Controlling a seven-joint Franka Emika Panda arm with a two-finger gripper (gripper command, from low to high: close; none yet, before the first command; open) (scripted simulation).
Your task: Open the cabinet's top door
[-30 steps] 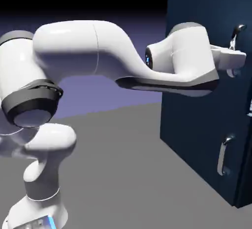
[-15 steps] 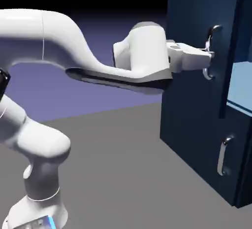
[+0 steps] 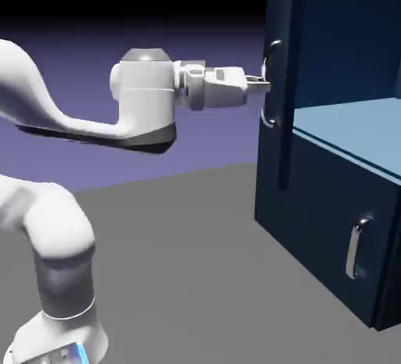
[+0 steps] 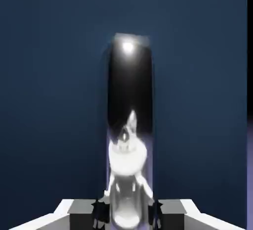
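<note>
Clearly the pulling step is in hand. In the exterior view the cabinet (image 3: 337,221) fills the right side of the frame, and the top door (image 3: 282,81) stands swung out, seen almost edge-on near the upper middle right. Behind it the pale blue shelf (image 3: 352,131) is exposed in the upper right. The lower door (image 3: 345,229) with its own silver handle (image 3: 356,247) sits closed in the lower right.

The gripper (image 3: 262,83) reaches from the left and meets the curved handle (image 3: 271,81) of the top door. In the hand view this handle (image 4: 129,125) runs up the middle of the frame, shiny and dark, and its lower part sits between the two grey fingertips (image 4: 101,209) at the bottom edge. So the gripper looks clenched on the handle, with navy panel all around it.

I judge the task is still under way, because the door is only partly open. The next move calls for a little more pull along the door's arc, while the wrist turns with the handle so the grip does not slip off.
</note>
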